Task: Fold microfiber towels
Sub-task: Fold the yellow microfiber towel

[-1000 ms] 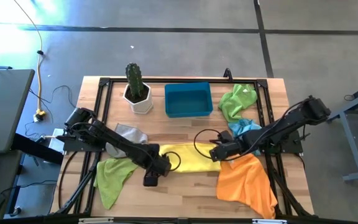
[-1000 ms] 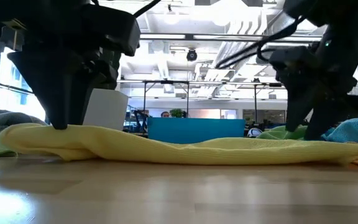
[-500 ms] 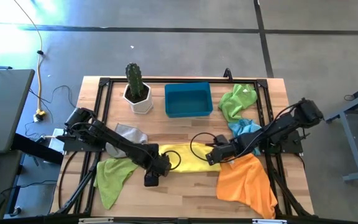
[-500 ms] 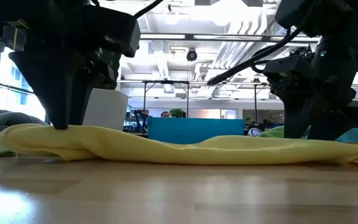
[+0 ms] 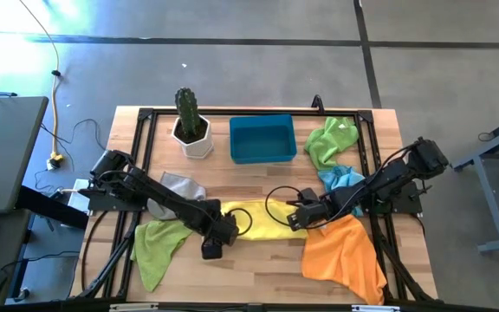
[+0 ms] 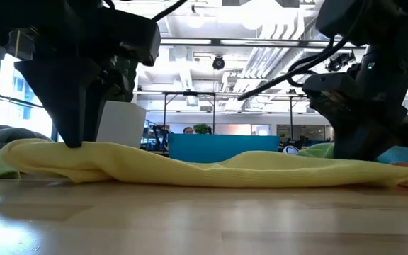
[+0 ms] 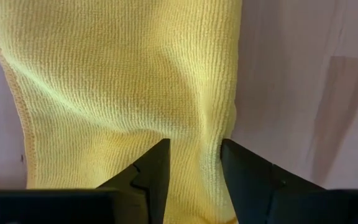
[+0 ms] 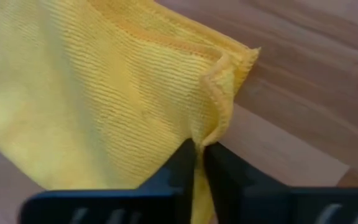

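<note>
Yellow towel [image 5: 262, 219] lies flat, lower centre of bench [image 5: 258, 178], long axis left-right. Left tool [image 5: 217, 236] straddles its left end w/ fingers part open. Right tool [image 5: 298, 218] nipped tight on right-end hem. One arm per end, so lift/fold goes across that axis.

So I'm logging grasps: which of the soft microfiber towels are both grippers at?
The yellow microfiber towel at the table's middle: the left gripper straddles one end, the right gripper pinches the other. The other towels lie untouched.
</note>
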